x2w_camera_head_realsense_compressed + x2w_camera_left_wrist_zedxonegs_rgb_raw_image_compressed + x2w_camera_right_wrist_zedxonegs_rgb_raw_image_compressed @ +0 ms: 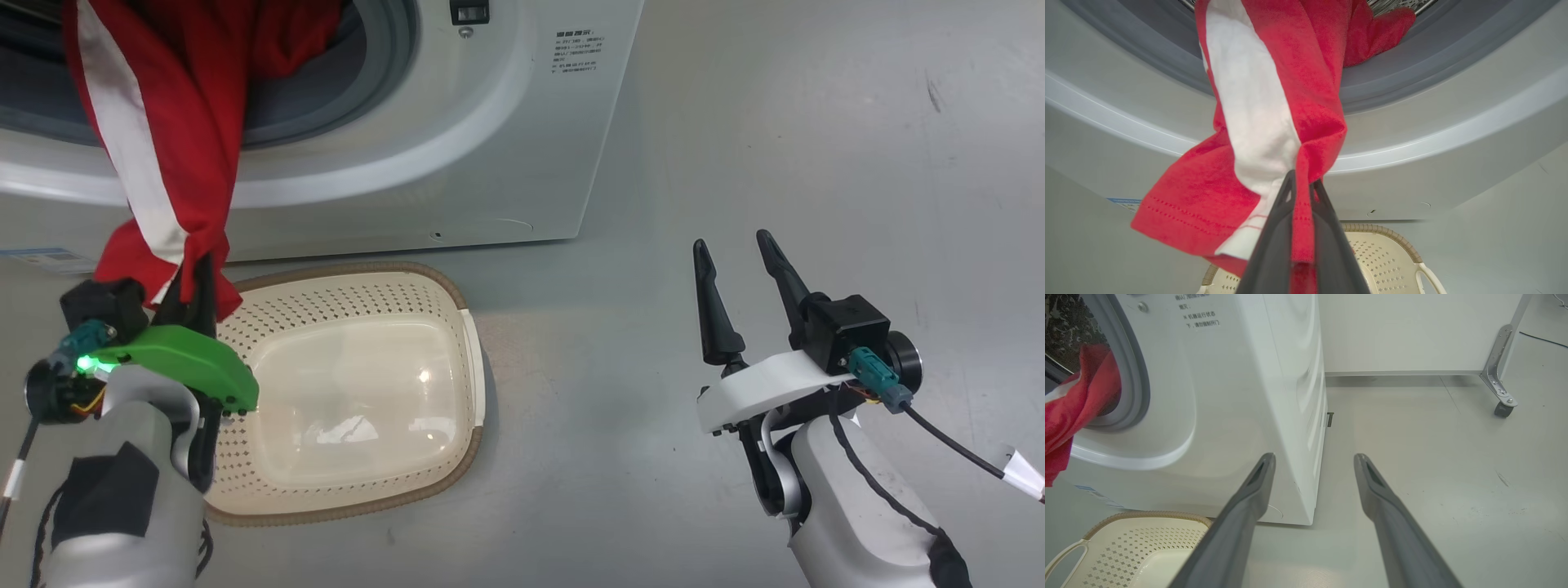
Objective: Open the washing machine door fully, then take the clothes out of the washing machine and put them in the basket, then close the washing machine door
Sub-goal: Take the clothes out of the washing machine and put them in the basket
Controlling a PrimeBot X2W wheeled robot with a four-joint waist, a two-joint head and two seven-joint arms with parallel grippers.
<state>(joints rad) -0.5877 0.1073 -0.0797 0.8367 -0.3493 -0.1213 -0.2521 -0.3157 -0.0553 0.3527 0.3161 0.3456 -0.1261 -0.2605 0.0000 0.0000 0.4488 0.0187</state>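
In the head view, the left gripper (200, 273) is clamped on the lower end of the clothes (196, 106). These hang from the mouth of the washing machine (490, 122) down to the back left corner of the basket (326, 302). The right gripper (731, 241) hovers well apart, fingers spread and empty.

In the left wrist view, the fingers (1286, 196) pinch red fabric beside its white stripe (the rest trails up into the drum).

In the right wrist view, the parted fingers (1249, 498) point toward the machine's front corner, with the basket at lower left.
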